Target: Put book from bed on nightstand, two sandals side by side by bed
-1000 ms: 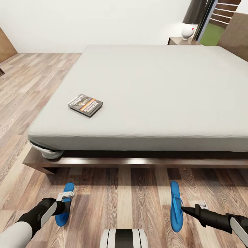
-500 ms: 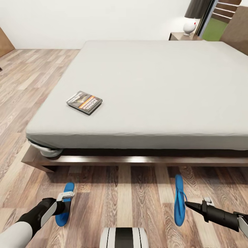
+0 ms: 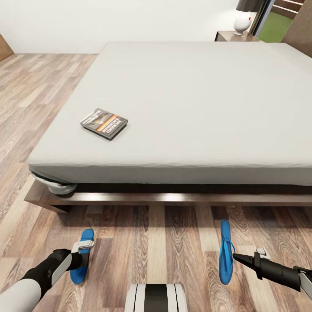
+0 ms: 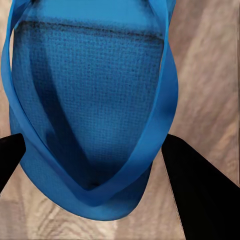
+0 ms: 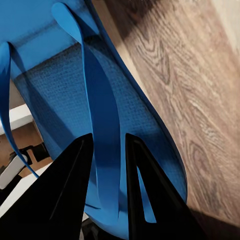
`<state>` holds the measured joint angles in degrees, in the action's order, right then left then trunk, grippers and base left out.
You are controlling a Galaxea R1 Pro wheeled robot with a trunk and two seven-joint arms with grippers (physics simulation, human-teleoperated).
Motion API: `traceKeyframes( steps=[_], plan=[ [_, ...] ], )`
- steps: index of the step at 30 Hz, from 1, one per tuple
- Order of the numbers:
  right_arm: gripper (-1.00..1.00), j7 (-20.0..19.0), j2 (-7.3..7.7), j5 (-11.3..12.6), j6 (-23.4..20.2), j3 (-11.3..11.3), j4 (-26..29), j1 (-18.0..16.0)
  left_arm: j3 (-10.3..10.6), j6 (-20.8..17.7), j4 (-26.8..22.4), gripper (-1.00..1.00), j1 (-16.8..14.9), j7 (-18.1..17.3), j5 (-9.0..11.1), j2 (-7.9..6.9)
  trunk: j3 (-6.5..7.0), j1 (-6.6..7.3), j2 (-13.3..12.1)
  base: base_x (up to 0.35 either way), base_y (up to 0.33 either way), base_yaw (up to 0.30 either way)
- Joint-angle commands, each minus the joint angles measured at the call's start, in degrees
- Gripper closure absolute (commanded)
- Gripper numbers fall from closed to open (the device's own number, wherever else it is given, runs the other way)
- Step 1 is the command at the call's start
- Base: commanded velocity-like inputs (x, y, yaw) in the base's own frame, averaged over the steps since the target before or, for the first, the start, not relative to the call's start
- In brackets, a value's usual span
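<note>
The book [image 3: 104,123], dark with an orange band, lies flat near the left front corner of the bed [image 3: 195,108]. One blue sandal [image 3: 82,256] hangs flat just over the floor under my left gripper [image 3: 82,248]. The black fingers [image 4: 200,190] sit against both sides of this sandal [image 4: 95,115], so the gripper is shut on it. The second sandal [image 3: 224,251] hangs tilted. My right gripper [image 3: 236,258] is shut on its strap [image 5: 102,135]. A nightstand [image 3: 236,36] stands at the far right corner of the bed.
A white lamp [image 3: 244,21] sits on the nightstand. The bed's dark wooden base [image 3: 173,198] runs across in front of me. Wood-plank floor [image 3: 164,242] lies between the two sandals and stretches along the bed's left side.
The whole picture shifted, so the head camera moved. Early in the interval my right gripper carried its sandal slightly toward the bed, then held still. The left gripper and its sandal kept their place in view.
</note>
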<state>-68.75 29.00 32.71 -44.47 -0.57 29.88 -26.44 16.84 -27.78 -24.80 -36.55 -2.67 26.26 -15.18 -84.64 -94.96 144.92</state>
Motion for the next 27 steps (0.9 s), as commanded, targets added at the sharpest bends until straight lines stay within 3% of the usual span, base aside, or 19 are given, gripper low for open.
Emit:
traceKeyframes(
  steps=[1, 5, 12, 24, 27],
  plan=[
    [1.00, -0.2, 0.00, 0.2, -0.5, -0.1, 0.0, 0.0, 0.2, 0.6, -0.1, 1.00, 0.0, -0.2, -0.1, -0.04, -0.04, 0.01, 0.0, 0.000, 0.000, 0.000],
    [1.00, -0.2, 0.00, 0.2, -0.5, -0.1, 0.0, 0.0, 0.2, 4.3, -0.1, 1.00, 0.0, 0.6, -0.1, 0.06, -0.04, 0.01, 0.0, 0.000, 0.000, 0.000],
    [1.00, -0.2, 0.00, 0.2, -0.5, -0.1, 0.0, 0.0, 0.2, 5.0, 0.0, 1.00, 0.0, 1.0, -0.1, 0.13, -0.04, 0.01, 0.0, 0.000, 0.000, 0.000],
    [1.00, -0.2, 0.00, 0.2, -0.4, 0.0, 0.0, 0.0, 0.2, 4.9, 0.0, 1.00, 0.0, 1.0, -0.1, 0.16, -2.69, -0.30, 0.2, 0.000, 0.000, 0.000],
    [1.00, -0.2, 0.00, 0.2, -0.5, -0.1, 0.0, 0.0, 0.2, 4.9, 0.0, 1.00, 0.0, 1.0, -0.1, 0.15, -2.69, -0.30, 0.2, 0.000, 0.000, 0.000]
  ],
)
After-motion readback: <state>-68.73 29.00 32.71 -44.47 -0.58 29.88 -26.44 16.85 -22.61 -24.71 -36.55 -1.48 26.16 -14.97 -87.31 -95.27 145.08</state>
